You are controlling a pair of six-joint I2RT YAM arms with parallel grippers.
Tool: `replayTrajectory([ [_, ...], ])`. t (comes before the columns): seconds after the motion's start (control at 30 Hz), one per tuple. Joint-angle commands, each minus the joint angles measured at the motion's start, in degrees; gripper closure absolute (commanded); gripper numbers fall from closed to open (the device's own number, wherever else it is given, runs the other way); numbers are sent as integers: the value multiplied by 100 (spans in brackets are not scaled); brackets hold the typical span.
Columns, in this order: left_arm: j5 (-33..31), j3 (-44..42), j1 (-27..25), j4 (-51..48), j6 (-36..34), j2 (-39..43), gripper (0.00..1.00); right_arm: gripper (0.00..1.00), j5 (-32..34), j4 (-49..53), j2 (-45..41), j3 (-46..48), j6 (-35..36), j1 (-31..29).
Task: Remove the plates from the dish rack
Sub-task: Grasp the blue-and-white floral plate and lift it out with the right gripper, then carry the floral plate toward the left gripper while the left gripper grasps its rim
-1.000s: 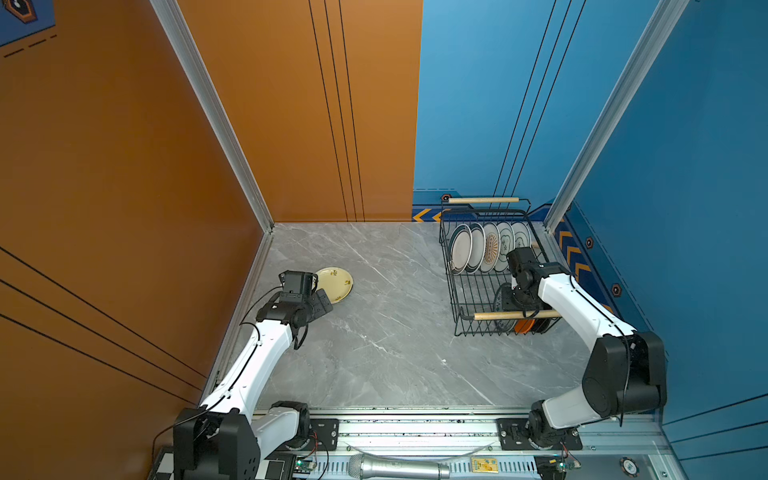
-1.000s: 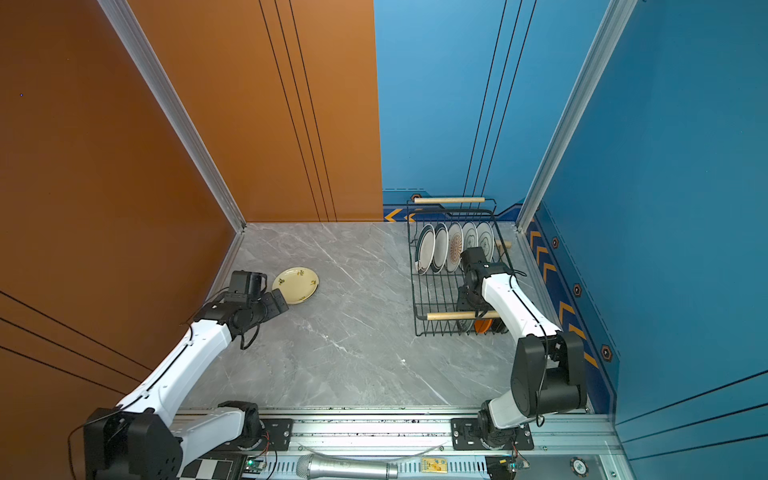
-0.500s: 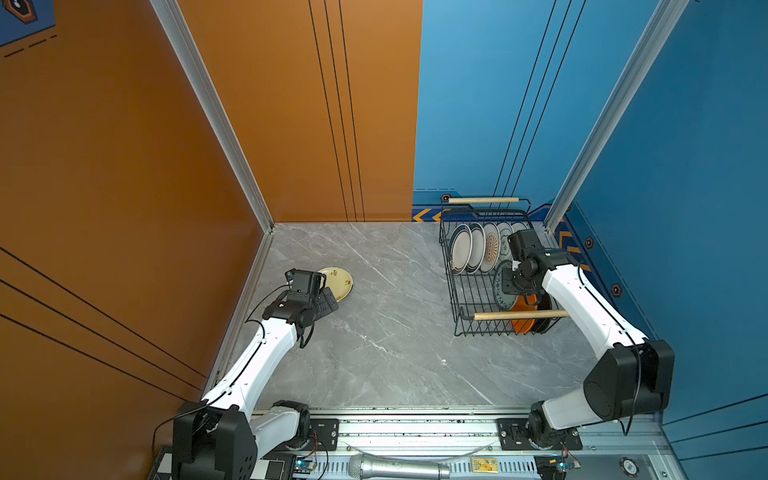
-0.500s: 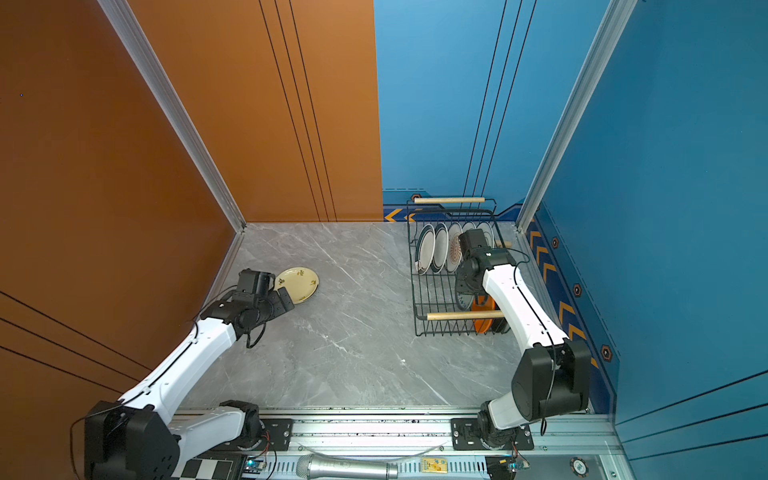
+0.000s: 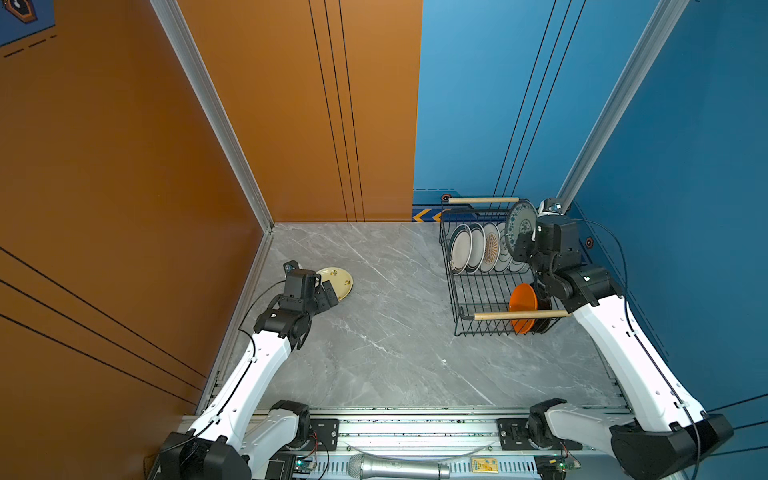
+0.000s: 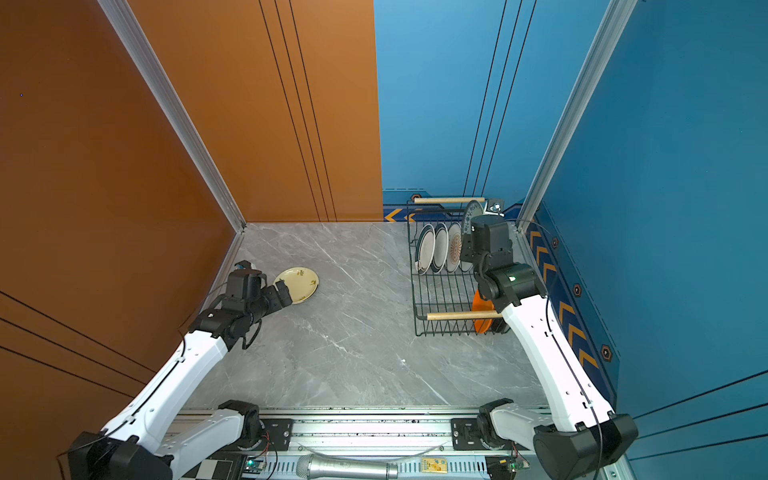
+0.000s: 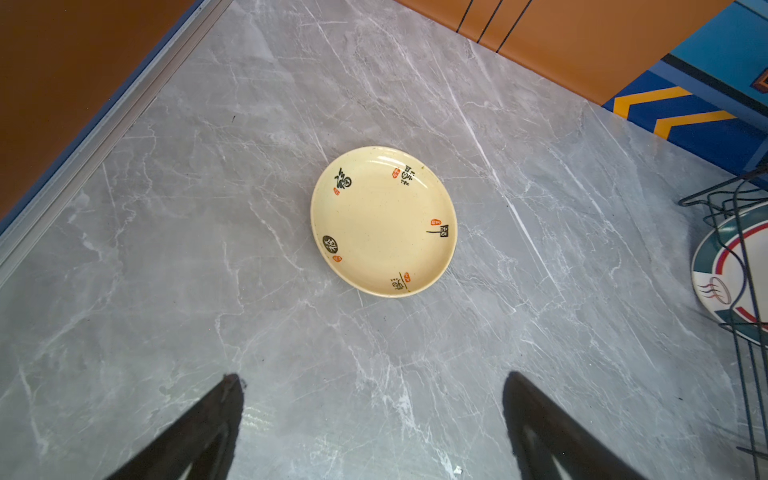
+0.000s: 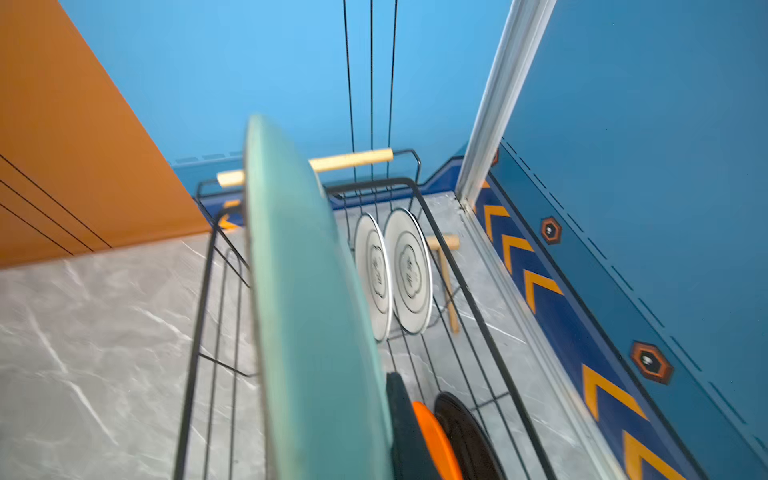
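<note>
Right end effector [image 5: 527, 248] half-hidden by teal plate [image 8: 307, 311] (blurred close-up)

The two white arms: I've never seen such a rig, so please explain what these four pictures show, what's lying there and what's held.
They are two robot arms with pincer grippers. Two pictures look down from overhead; two come from cameras on the wrists. On the grey marble table stands a black wire dish rack with wooden handles, holding upright plates. A cream round printed plate lies flat on the table; the left gripper, open and empty, is near it. The right gripper is shut on a large teal-backed patterned plate, above the rack's row.
</note>
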State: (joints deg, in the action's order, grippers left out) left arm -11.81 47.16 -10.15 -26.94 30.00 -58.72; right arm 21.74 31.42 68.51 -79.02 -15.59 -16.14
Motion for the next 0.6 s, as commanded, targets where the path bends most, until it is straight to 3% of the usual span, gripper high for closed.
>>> replayTrajectory([
  [0.0, 410, 214, -21, 204, -135, 51, 2, 100, -1272, -1120, 22, 193, -1076, 11],
  [0.3, 1702, 177, -9, 1220, 269, -186, 2, 100, -4004, -2734, 714, 604, -3649, -70],
  [0.47, 2817, 361, -5, 2071, 705, -595, 2, 100, -4699, -3336, 1280, 632, -4562, -322],
  [0.57, 3176, 470, -35, 2502, 972, -841, 2, 100, -4899, -3441, 1568, 562, -4716, -478],
])
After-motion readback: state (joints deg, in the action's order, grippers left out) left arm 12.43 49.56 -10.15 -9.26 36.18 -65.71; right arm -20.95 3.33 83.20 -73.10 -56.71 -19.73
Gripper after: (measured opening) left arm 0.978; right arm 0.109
